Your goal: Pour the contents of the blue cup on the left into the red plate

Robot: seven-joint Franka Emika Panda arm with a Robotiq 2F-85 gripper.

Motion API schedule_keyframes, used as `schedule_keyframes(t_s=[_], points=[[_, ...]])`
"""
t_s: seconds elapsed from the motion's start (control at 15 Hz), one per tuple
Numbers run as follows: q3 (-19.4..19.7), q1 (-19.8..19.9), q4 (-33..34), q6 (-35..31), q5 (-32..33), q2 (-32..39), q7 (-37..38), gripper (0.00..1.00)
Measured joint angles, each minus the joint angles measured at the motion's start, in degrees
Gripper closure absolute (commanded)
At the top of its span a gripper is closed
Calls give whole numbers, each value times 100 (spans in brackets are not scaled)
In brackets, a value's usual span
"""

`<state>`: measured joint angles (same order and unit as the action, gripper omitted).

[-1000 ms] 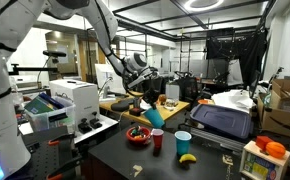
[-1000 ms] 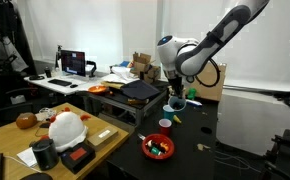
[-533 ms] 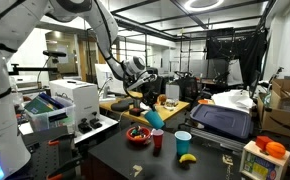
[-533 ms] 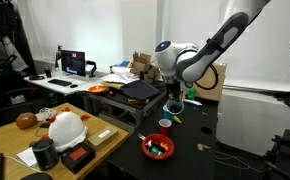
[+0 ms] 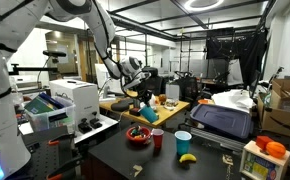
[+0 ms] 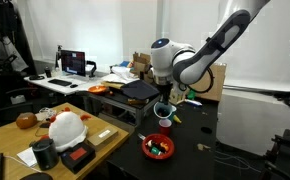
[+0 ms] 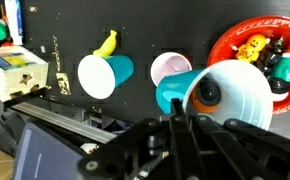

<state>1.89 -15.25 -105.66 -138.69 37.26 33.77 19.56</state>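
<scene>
Spillage short of the dish is the main risk. The gripper [image 6: 164,104] holds the blue cup [image 7: 217,95] in the air, tipped far over, with the jaws pinching its rim and a small object visible inside. In the wrist view the cup's mouth hangs beside the red plate [image 7: 270,40] rather than squarely over it, just past the small red cup [image 7: 170,68]. Further tilting here could drop the contents onto the desk [image 6: 190,165] or into the red cup. The plate sits close to a desk edge and already holds pieces, so anything bouncing out may roll off.
</scene>
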Motion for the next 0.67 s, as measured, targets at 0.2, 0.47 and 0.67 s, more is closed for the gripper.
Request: schedule_keyframes(t_s=[0.2, 0.47, 0.67], points=[[-27, -117, -40, -274, 4, 5, 0, 99], [-19, -158, -98, -787, 8, 53, 1, 99], [105, -159, -211, -1404, 9, 65, 19, 99]])
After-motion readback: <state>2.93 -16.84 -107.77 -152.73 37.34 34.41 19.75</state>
